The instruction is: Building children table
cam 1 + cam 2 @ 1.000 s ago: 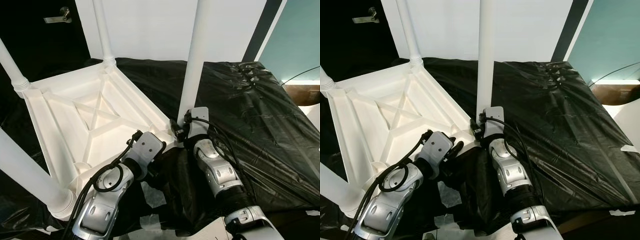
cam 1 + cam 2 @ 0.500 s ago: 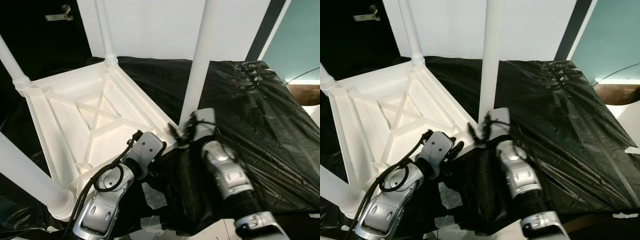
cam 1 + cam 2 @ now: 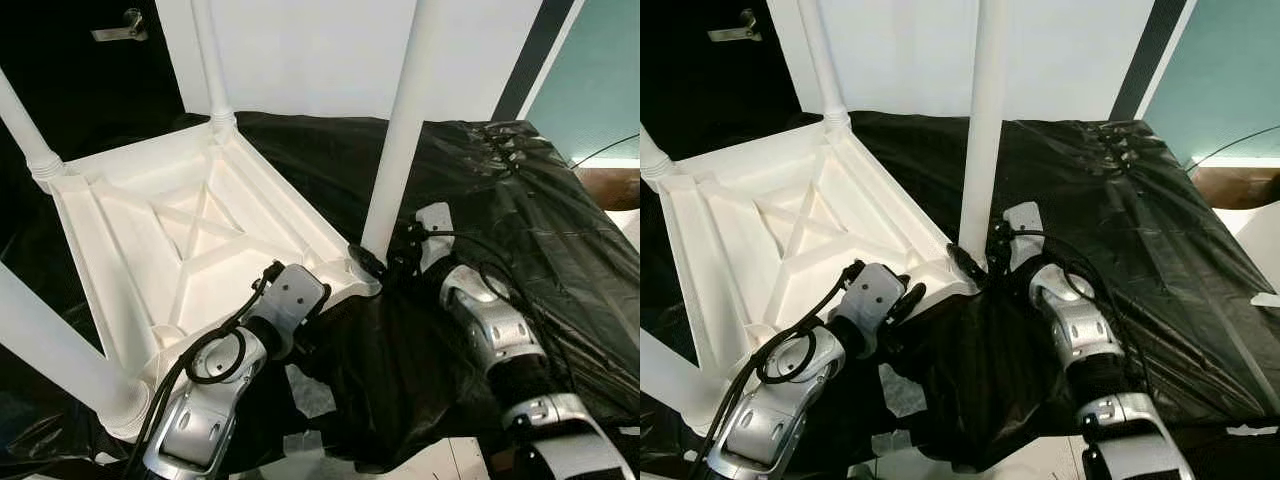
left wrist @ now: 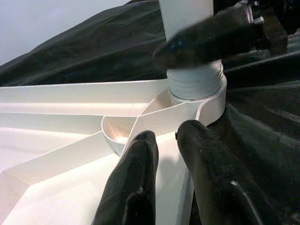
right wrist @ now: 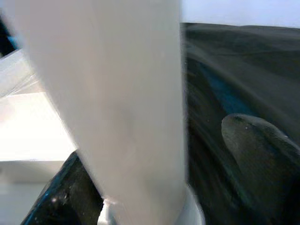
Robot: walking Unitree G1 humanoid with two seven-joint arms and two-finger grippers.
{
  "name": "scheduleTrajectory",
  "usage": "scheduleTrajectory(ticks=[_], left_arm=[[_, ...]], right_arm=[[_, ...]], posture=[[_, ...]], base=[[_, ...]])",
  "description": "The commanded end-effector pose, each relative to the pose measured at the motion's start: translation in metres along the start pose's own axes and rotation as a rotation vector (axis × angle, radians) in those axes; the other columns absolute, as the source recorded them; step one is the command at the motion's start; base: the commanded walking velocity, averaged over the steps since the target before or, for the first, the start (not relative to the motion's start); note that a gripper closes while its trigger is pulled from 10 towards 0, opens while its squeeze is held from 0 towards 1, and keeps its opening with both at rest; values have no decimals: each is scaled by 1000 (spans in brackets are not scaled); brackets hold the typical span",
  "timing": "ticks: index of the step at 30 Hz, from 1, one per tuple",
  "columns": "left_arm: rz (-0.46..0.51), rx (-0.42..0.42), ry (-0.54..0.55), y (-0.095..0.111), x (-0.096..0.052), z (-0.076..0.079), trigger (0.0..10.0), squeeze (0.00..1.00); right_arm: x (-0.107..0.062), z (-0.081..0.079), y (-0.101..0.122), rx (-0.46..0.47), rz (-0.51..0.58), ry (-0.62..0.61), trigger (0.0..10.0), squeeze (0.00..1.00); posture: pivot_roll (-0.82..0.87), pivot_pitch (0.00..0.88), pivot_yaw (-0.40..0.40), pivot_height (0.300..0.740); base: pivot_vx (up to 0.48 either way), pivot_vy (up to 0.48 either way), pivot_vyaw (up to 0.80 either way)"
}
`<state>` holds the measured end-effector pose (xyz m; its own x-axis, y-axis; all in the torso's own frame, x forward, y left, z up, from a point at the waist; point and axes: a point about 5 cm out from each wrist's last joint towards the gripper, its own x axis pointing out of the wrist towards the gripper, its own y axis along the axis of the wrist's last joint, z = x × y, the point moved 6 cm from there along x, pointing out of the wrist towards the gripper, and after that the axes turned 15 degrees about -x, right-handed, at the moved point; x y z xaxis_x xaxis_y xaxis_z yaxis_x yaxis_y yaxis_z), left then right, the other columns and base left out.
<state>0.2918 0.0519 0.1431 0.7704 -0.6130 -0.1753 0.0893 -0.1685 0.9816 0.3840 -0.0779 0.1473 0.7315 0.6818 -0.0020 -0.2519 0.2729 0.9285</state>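
Head stereo views look forward and down over the upturned table (image 3: 190, 230). Each wrist view looks along its fingers at close range; both share the near corner leg (image 4: 187, 14).

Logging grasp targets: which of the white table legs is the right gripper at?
The leg at the upturned table's right-hand corner, its base between the right gripper's fingers.

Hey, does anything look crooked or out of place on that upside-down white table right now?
Nothing looks broken. The leg between the right gripper's open fingers leans slightly at its corner socket; whether it is fully seated cannot be told. The left gripper rests on the table frame.
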Motion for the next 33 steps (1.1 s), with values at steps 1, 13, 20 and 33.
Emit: scheduleTrajectory(ticks=[1,13,20,33], left_arm=[[3,-1,3,0,2,2,10000,0],[18,-40,12,-1,3,-1,10000,0],[-18,-71,-26,-13,-1,9,10000,0],[-23,-246,-71,-17,-2,17,10000,1000]], right_arm=[[5,-11,3,-5,26,107,10000,0],[16,-19,0,-45,29,223,10000,0],[16,-23,-10,-31,8,249,0,0],[15,-10,-25,-22,-63,135,0,0]], posture=[[116,24,-54,740],[135,10,-62,740],[147,11,-68,740],[145,10,-85,740]], base=[[0,0,0],[0,0,0],[0,0,0],[0,0,0]])
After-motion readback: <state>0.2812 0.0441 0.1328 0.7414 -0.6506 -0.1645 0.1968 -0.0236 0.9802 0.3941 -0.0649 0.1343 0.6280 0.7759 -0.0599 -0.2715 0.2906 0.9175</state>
